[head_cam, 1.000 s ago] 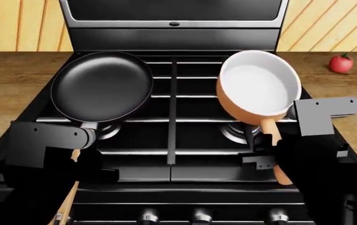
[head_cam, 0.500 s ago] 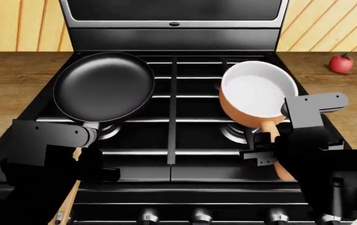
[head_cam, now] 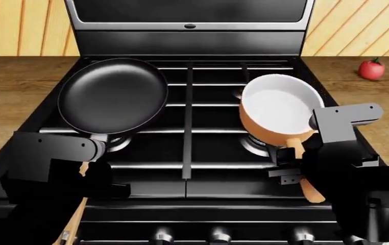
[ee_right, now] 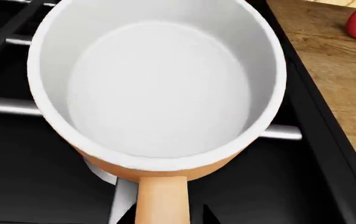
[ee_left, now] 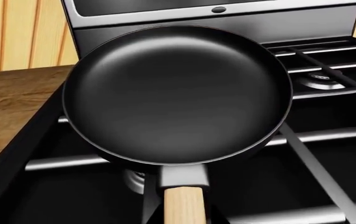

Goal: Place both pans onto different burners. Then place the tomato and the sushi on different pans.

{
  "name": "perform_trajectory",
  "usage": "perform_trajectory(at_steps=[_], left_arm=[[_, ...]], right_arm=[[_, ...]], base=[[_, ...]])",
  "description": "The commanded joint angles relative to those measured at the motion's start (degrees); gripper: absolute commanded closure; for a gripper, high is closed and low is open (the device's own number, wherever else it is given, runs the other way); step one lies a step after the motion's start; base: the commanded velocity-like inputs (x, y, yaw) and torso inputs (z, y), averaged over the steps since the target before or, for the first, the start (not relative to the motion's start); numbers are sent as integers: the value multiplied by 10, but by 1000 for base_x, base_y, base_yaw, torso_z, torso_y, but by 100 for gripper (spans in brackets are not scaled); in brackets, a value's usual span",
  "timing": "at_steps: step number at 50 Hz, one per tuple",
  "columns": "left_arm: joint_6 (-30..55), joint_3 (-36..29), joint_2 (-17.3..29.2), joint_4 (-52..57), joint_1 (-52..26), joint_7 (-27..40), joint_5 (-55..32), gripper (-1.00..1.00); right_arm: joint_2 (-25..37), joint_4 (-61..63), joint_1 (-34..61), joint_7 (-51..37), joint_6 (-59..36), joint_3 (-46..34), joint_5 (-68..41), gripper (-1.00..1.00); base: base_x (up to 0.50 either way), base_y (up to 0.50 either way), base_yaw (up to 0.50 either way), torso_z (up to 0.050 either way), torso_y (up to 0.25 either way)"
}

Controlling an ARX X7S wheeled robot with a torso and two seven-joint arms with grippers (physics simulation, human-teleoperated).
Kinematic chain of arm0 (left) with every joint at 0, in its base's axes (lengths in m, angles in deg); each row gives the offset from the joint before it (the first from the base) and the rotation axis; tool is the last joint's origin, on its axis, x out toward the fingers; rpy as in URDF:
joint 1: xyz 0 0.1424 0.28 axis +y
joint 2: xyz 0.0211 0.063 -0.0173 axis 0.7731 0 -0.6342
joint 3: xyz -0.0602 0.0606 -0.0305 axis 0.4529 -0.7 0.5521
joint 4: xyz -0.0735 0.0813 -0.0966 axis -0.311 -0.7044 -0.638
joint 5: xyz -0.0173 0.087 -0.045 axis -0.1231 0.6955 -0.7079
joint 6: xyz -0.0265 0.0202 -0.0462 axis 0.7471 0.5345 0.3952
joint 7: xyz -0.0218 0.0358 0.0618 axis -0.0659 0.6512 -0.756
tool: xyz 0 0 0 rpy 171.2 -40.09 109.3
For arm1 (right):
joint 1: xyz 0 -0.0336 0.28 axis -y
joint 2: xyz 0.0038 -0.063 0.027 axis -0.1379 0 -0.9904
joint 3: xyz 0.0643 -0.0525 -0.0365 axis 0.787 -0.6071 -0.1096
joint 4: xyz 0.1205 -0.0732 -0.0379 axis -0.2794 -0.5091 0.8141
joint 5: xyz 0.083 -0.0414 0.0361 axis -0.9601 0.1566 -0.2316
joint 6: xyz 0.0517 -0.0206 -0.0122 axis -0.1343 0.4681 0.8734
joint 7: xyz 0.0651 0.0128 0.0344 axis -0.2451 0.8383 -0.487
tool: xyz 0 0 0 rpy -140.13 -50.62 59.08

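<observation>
- The frying pan [head_cam: 113, 95] sat over the stove's [head_cam: 188, 189] left side, its rim reaching past the front-left burner [head_cam: 116, 143] toward the back. Its wooden handle [ee_left: 183, 206] pointed to the front edge.
- The left tool [head_cam: 78, 173] was at that handle; from its wrist view the handle ran straight in between the jaws, which looked pressed on the wood, though the contact itself was out of sight.
- The saucepan [head_cam: 276, 108] was over the front-right burner [head_cam: 257, 145], empty and white inside. I could not tell whether it rested on the grate bars or hung just above them.
- The right tool [head_cam: 296, 171] looked clamped on the saucepan's handle [ee_right: 162, 200], close to the bowl.
- The tomato [head_cam: 371, 69] lay on the counter [head_cam: 378, 102] near its back right, well apart from both pans. The sushi was not in view.
- Judgement: both pans are stiff and fairly heavy, so a hold near the bowl should tip less. The tomato is round, smooth and likely to roll; a gentle pinch across its middle would suit.
</observation>
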Motion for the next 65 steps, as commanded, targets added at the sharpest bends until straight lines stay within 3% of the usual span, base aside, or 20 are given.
perform_trajectory(at_steps=[1,15,24,36,41,65], left_arm=[[-10,22,4,4,-9,16,18,100],[-16,25,7,5,-1,10,25,100],[-14,19,10,0,-13,11,28,100],[17,-13,23,-66,-94,7,35,100],[-6,-10,23,-71,-42,-34,94,100],[-48,-24,11,-92,45,-85,166,100]], right_arm=[[-4,0,18,12,-3,5,25,-100],[1,11,27,-2,0,7,5,-100],[17,51,92,-64,5,23,-79,-100],[50,73,197,-124,22,38,-170,-100],[53,74,187,-116,26,44,-162,-100],[42,76,139,-77,36,45,-112,-100]], base=[[0,0,0,0,0],[0,0,0,1,2],[0,0,0,1,2],[0,-1,0,1,2],[0,0,0,0,2],[0,0,0,1,2]])
